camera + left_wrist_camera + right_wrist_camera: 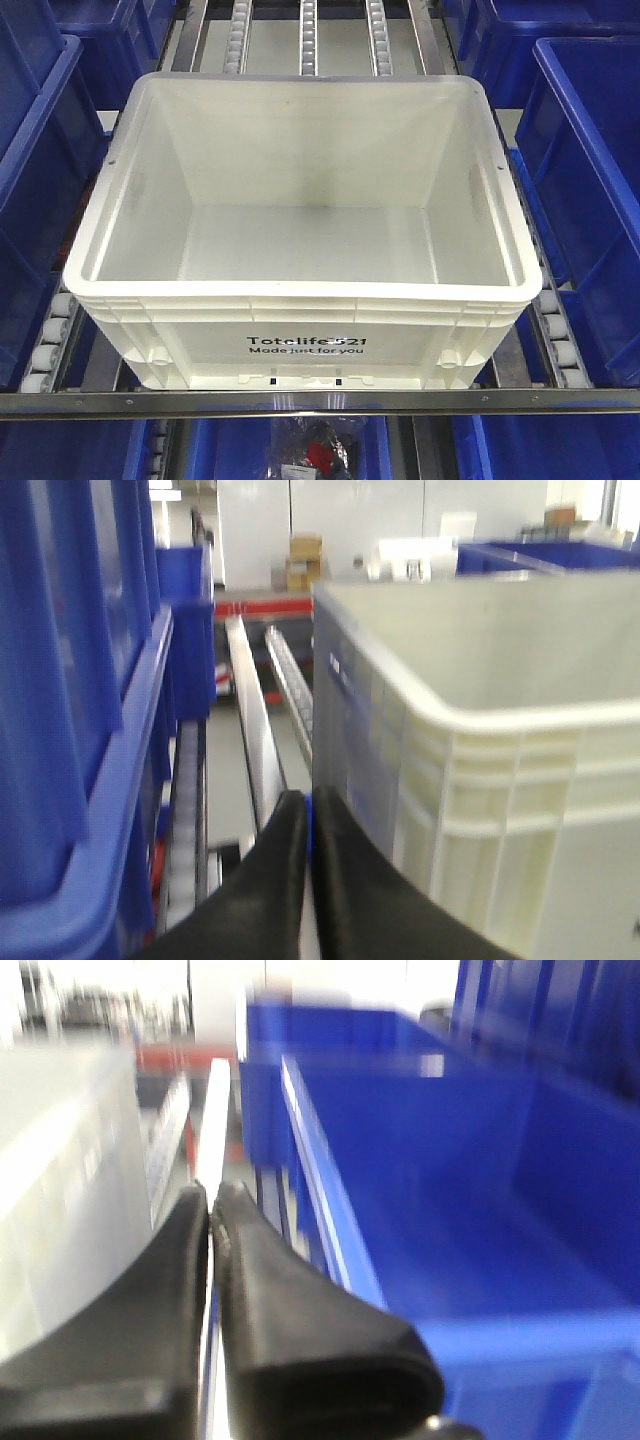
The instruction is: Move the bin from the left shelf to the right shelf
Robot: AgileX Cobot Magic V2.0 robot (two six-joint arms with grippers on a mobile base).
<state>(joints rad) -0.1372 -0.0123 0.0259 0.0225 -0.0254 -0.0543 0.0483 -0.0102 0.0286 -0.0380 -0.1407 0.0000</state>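
The bin (300, 230) sat on the roller desk (48, 350), unheld. The left tool (308, 808) and right tool (210, 1200) flanked it, both pinched closed on nothing. The transfer seemingly remained ahead.

Front view bright, sharp; both wrist views blurred, backgrounds overexposed

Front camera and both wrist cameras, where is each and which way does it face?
Front view: high before the shelf, looking down into the empty white bin on rollers, blue bins either side; no robot parts show.
Left wrist view: behind the closed left claw, facing forward, blue bin left, white bin right.
Right wrist view: behind the closed right claw, facing forward, white bin left, blue bin right.
Shared: both wrist views flank the same white bin.
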